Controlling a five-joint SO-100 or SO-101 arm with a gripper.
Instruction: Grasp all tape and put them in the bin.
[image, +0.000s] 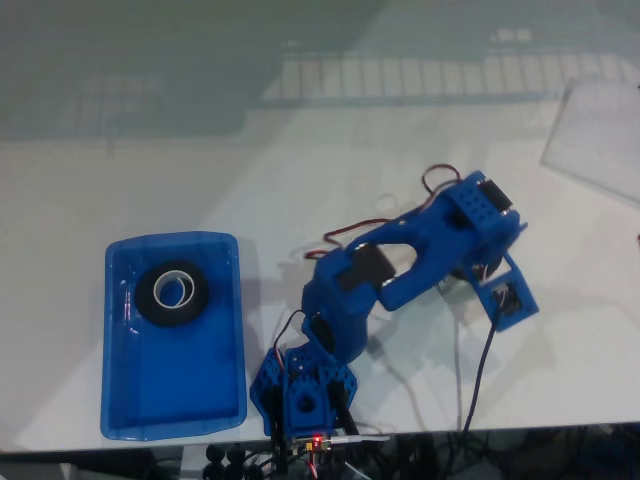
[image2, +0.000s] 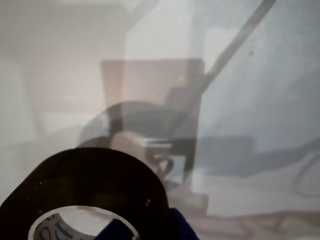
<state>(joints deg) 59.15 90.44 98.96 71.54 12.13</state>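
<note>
In the fixed view the blue arm (image: 400, 265) stands with its base at the lower centre of the frame, beside a lit red dot on a small board. From there it rises to a joint at mid-frame, then reaches up and right to a blocky wrist in the upper right. The gripper (image: 505, 300) hangs below that wrist, right of centre; its jaws are nearly shut. In the wrist view a blue piece of it shows at the bottom edge.

Soft, hazy overhead light; wrist view blurred, with reflections and faint shadows.
</note>
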